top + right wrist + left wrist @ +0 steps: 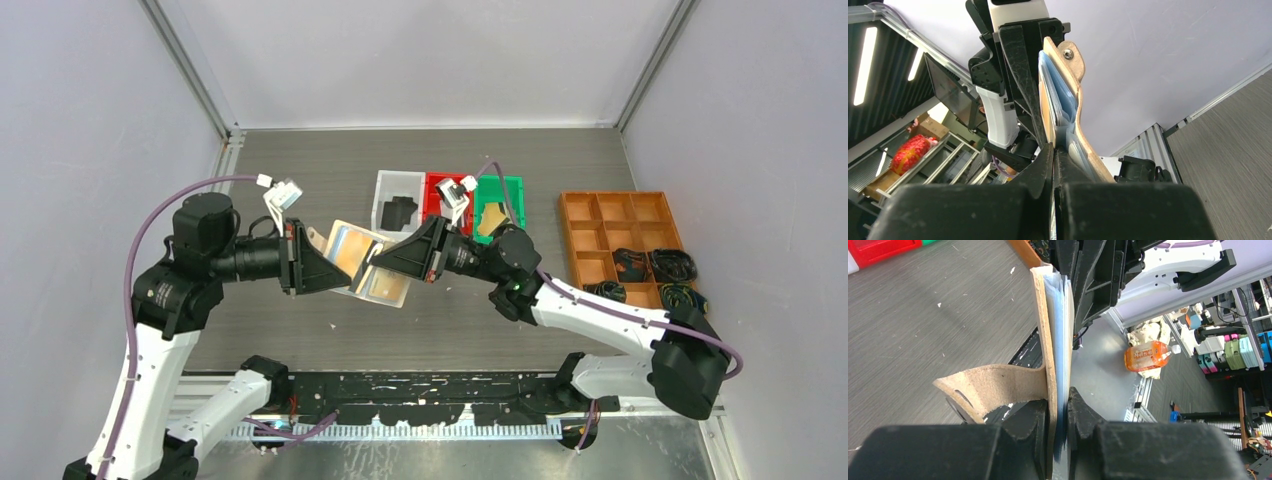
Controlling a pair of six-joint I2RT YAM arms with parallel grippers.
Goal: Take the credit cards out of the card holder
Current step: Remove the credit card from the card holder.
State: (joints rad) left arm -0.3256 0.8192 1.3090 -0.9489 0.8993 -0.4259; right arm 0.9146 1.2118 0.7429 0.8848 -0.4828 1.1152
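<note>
The tan card holder [368,264] hangs open above the table between both grippers, its shiny sleeves facing up. An orange credit card [350,252] shows inside a sleeve. My left gripper [335,270] is shut on the holder's left edge. In the left wrist view its jaws [1060,407] pinch the tan cover and clear sleeves [1055,330], and the snap tab [988,387] curls off to the left. My right gripper [385,262] is shut on a thin inner layer of the holder [1054,150]; whether that layer is a sleeve or a card is unclear. The snap flap [1068,55] stands above those jaws.
Behind the holder stand a white bin [384,182] with a black object [400,212], a red bin [434,182] and a green bin [512,187] with a tan card [490,222]. An orange compartment tray [600,212] with black cables sits at the right.
</note>
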